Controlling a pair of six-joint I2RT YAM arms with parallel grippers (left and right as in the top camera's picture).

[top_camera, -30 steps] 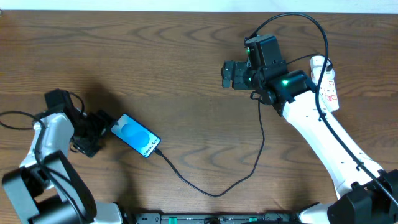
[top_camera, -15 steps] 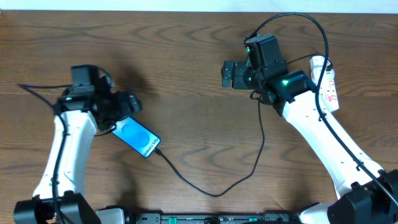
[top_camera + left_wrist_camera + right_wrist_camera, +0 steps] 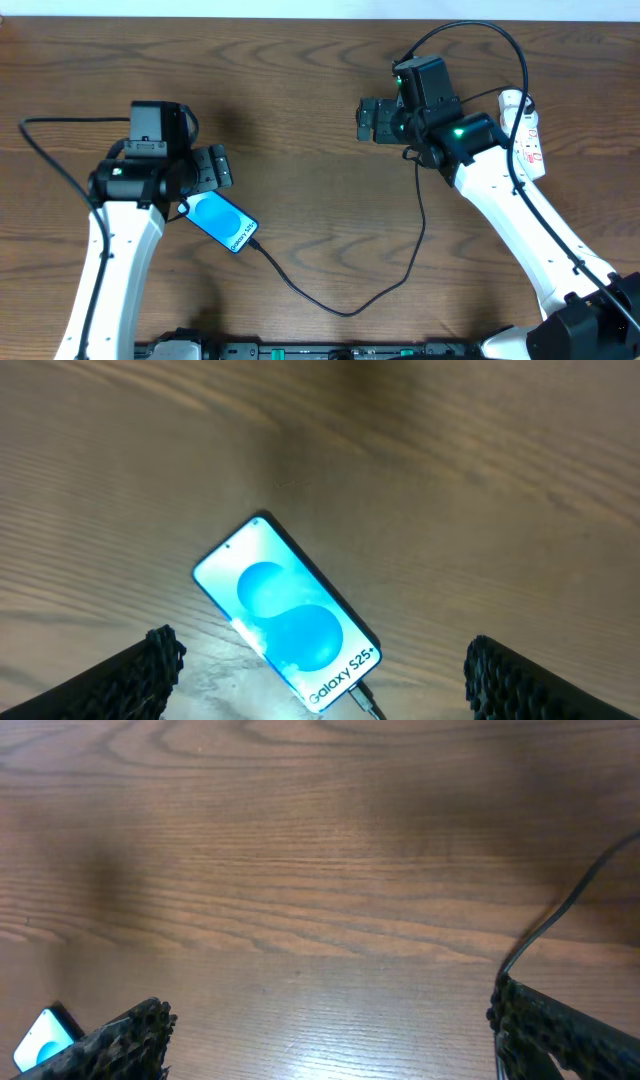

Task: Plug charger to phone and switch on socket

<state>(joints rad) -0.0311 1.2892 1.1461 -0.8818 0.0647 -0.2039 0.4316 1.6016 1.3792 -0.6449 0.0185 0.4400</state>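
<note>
The phone [image 3: 222,223] lies flat on the wooden table with its blue screen lit; it also shows in the left wrist view [image 3: 287,614]. The charger cable [image 3: 345,310] has its plug tip at the phone's lower end [image 3: 362,698] and loops right, up toward the socket. The socket [image 3: 528,133], a white power strip, lies at the far right, partly hidden by the right arm. My left gripper [image 3: 213,167] is open and empty, high above the phone's upper end. My right gripper [image 3: 368,118] is open and empty over bare table, left of the socket.
The cable [image 3: 560,915] crosses the right edge of the right wrview view. A corner of the phone [image 3: 40,1038] shows at that view's lower left. A thick black robot cable [image 3: 50,165] curves at the left.
My left arm has swung from the far left up and to the right, ending over the phone's upper end. The right arm, phone and cable have not moved.
</note>
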